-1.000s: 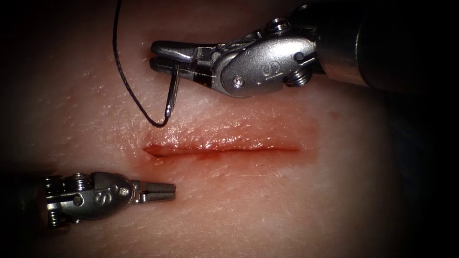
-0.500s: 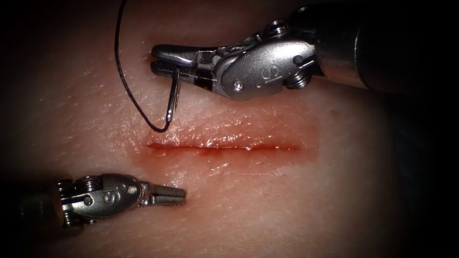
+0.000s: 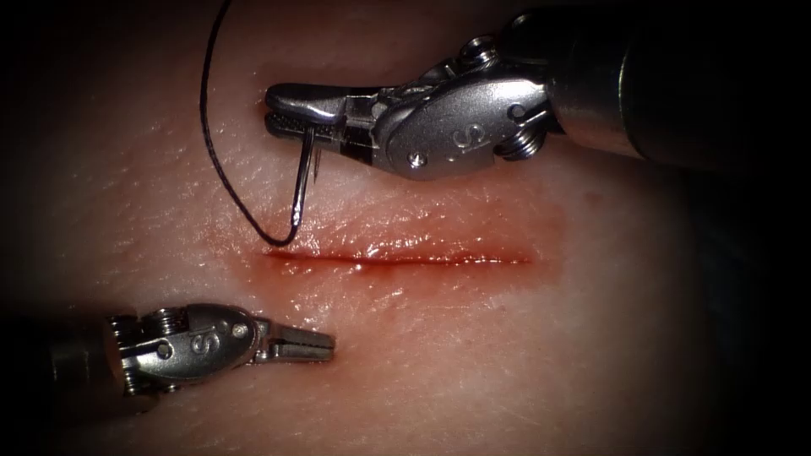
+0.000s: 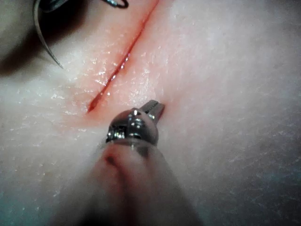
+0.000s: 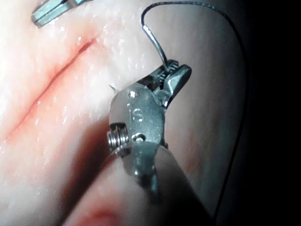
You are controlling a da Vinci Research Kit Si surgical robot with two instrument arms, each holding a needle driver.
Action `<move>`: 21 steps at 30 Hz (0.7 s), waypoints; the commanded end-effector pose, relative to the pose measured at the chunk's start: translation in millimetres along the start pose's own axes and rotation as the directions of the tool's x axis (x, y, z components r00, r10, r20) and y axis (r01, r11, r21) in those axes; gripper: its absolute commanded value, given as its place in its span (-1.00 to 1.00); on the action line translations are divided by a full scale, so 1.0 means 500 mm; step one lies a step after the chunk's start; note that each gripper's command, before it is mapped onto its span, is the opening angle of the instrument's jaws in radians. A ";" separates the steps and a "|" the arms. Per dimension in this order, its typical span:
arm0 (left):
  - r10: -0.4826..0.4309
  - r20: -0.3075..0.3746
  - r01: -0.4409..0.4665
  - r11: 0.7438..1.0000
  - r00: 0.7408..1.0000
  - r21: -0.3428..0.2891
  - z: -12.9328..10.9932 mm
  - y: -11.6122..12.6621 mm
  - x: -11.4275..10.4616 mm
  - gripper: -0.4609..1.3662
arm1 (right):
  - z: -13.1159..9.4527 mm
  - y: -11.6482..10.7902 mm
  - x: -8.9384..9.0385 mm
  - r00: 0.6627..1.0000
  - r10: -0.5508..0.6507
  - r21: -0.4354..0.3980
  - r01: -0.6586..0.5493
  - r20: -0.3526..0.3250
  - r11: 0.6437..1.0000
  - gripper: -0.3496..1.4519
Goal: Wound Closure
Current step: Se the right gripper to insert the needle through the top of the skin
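Observation:
The tissue (image 3: 473, 363) carries a shallow cut (image 3: 405, 260) running left to right, wet with red fluid. My right tool (image 3: 274, 105) hovers beyond the cut's left end with its jaws shut on the curved needle (image 3: 300, 186), gripped partway along its curve. The needle's thread end hangs down toward the cut's left end, free of the tissue. Dark thread (image 3: 221, 160) loops from there up and away. My left tool (image 3: 328, 343) lies on the near side of the cut, its jaws shut on nothing. The right wrist view shows the needle (image 5: 155, 44) in the jaws (image 5: 181, 75).
Pale skin surrounds the cut (image 4: 120, 63), reddened along its edges. In the left wrist view the needle (image 4: 42, 40) hangs beyond the cut. The thread (image 5: 235, 47) trails off past the right tool's shaft.
My left tool has slid a little to the right. The cut's left end, gaping before, now lies shut. The needle's thread end has dropped closer to the cut.

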 end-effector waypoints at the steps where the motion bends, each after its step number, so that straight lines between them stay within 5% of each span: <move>1: -0.001 0.002 0.001 1.000 1.000 -0.010 -0.0002 0.0002 0.0002 -0.86 | 0.0000 -0.0007 -0.0003 1.000 -0.004 -0.007 0.004 -0.001 1.000 -1.00; 21: 0.007 -0.006 -0.006 1.000 1.000 0.006 -0.0027 0.0004 0.0036 -0.80 | -0.0018 -0.0088 -0.0033 0.998 0.051 0.024 -0.051 0.030 0.998 -1.00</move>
